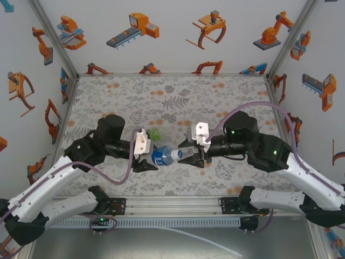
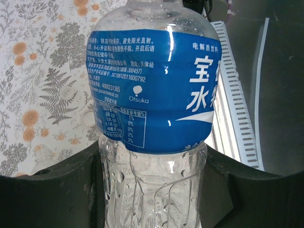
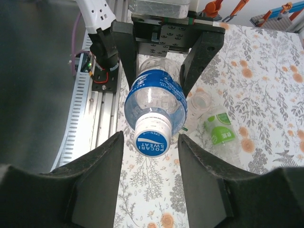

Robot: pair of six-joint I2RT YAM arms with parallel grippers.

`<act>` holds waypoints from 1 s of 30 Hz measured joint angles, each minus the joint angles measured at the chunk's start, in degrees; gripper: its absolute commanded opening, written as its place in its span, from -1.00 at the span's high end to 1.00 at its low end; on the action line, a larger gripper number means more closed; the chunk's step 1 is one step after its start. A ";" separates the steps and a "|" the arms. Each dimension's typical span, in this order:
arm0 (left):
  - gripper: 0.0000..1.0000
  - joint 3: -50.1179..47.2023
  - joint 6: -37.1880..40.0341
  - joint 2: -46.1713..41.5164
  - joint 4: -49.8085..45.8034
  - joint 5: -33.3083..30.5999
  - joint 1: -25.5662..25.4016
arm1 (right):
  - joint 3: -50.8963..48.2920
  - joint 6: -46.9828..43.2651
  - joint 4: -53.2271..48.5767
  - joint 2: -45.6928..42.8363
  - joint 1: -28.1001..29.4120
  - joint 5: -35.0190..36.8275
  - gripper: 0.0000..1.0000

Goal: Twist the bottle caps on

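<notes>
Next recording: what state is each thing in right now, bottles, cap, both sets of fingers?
Clear plastic bottle with blue label: held level above the table, capped.
White round plastic cap, blue print: on that bottle's neck; tightness unclear.
Left gripper: fingers shut on the bottle's body.
Right gripper: fingers open, flanking the cap with gaps.
Green-and-white-labelled bottle: resting on the table, untouched.

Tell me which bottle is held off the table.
The blue-label bottle, clamped between the fingers of the left gripper, with a cap on its neck. The green-label bottle lies on the table.
</notes>
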 measured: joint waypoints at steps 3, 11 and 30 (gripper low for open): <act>1.00 0.00 0.00 0.00 0.00 0.02 0.00 | -0.79 -0.42 0.11 0.00 -0.02 0.00 0.09; 1.00 0.00 -0.07 0.00 -0.09 0.44 0.00 | -1.36 -0.83 0.76 0.13 -0.02 -0.15 0.28; 1.00 0.00 -0.87 0.35 -0.24 0.31 -0.26 | -3.10 5.49 4.28 -0.15 0.00 1.01 1.00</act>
